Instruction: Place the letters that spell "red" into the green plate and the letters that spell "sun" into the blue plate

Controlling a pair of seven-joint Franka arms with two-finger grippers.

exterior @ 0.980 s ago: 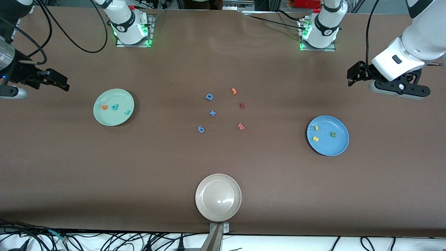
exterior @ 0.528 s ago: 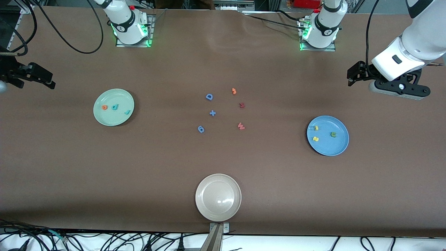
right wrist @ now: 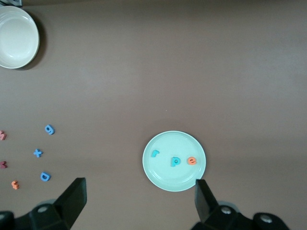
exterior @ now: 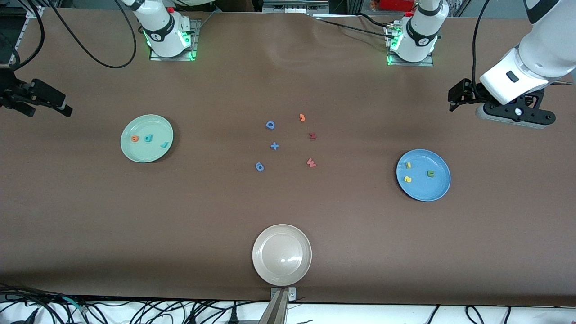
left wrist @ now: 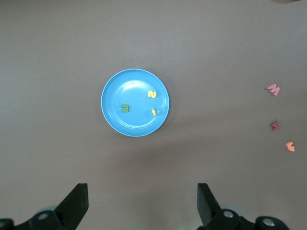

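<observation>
A: We log the orange e [exterior: 134,138], teal d [exterior: 148,138] and r [exterior: 164,145] in the green plate [exterior: 155,155], toward the desk's right-arm end.

B: We note the 2 [exterior: 407,179], u [exterior: 408,165] and 1 [exterior: 430,173] in the blue plate [exterior: 434,191]. The left pincer [left wrist: 143,203] and right pincer [right wrist: 139,201] are wide, empty, over the desk's end edges.

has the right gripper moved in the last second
Yes. The right gripper, open, has drawn back toward the right arm's end of the table, farther from the green plate, and now sits closer to the table's edge in the front view.
</observation>
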